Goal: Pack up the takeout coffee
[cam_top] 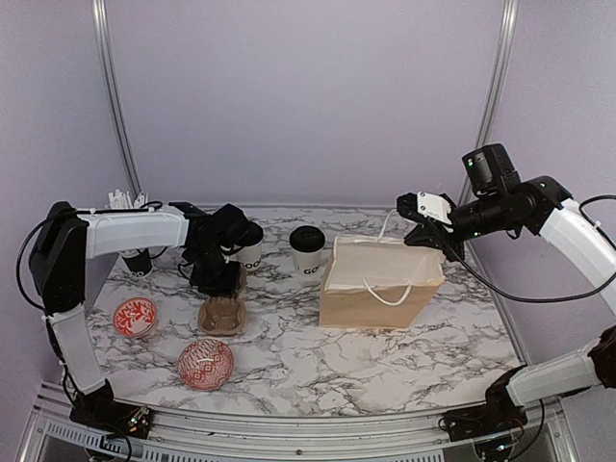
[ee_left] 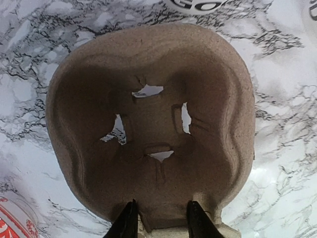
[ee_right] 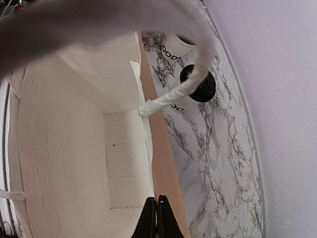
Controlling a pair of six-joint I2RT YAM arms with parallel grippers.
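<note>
The brown pulp carrier [cam_top: 222,314] lies on the marble table [cam_top: 289,356], left of centre. My left gripper [cam_top: 219,284] is down on its middle. In the left wrist view the carrier [ee_left: 148,119] fills the frame, and the left gripper [ee_left: 162,202] is closing on a ridge at its middle. One white "GOOD" cup [cam_top: 308,250] with a black lid stands mid-table, another [cam_top: 250,248] sits behind my left wrist, and a black cup of white straws is half hidden at the far left. My right gripper [cam_top: 435,241] is shut on the rim of the tan bag; its fingers [ee_right: 157,199] pinch the wall.
The tan paper bag [cam_top: 380,284] stands open right of centre, with a white inside [ee_right: 74,148] and a handle [ee_right: 173,94]. Two red-and-white patterned bowls [cam_top: 135,318] [cam_top: 205,363] sit near the front left. The back wall is close behind the cups.
</note>
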